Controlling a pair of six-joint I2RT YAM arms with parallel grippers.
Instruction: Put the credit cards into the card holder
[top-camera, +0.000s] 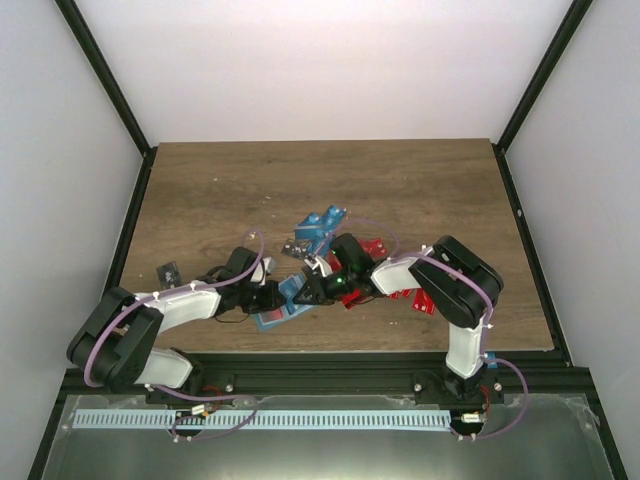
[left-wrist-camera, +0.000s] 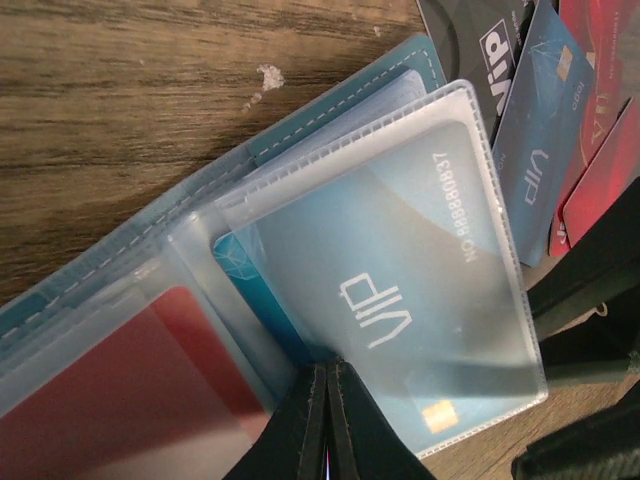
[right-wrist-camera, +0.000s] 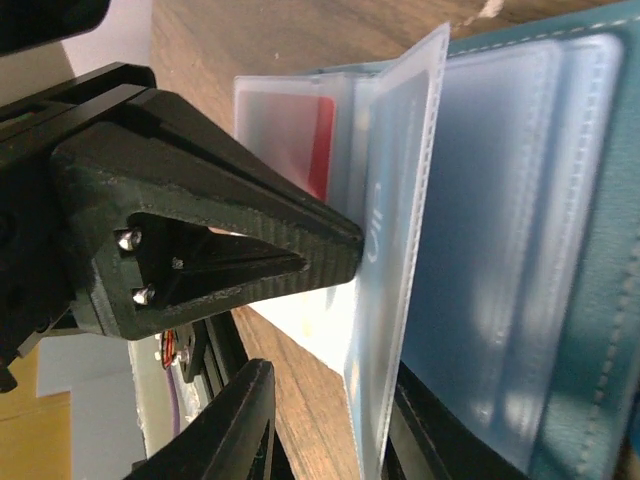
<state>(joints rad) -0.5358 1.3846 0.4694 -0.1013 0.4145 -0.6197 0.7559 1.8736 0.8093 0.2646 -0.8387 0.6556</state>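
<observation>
Card holder (top-camera: 270, 320) lies open near the desk's (top-camera: 220, 190) front edge. Its clear sleeves hold two credit cards: one blue card (left-wrist-camera: 400, 280) and one red card (left-wrist-camera: 120, 390). Left gripper (left-wrist-camera: 327, 400) jaws are pressed shut at a sleeve's edge. Right gripper (right-wrist-camera: 330, 425) jaws stand narrowly apart around it.

card holder (left-wrist-camera: 330, 110): ran off the left wrist view's left edge; from above, largely covered.
red card (left-wrist-camera: 120, 400): blurred behind a frosted sleeve (left-wrist-camera: 195, 250), cut by the bottom edge.
black card (left-wrist-camera: 470, 40): cropped at the top.
right gripper (right-wrist-camera: 335, 440): fingers cropped at the bottom; contact with the vip-card sleeve (right-wrist-camera: 400, 200) was unclear.
</observation>
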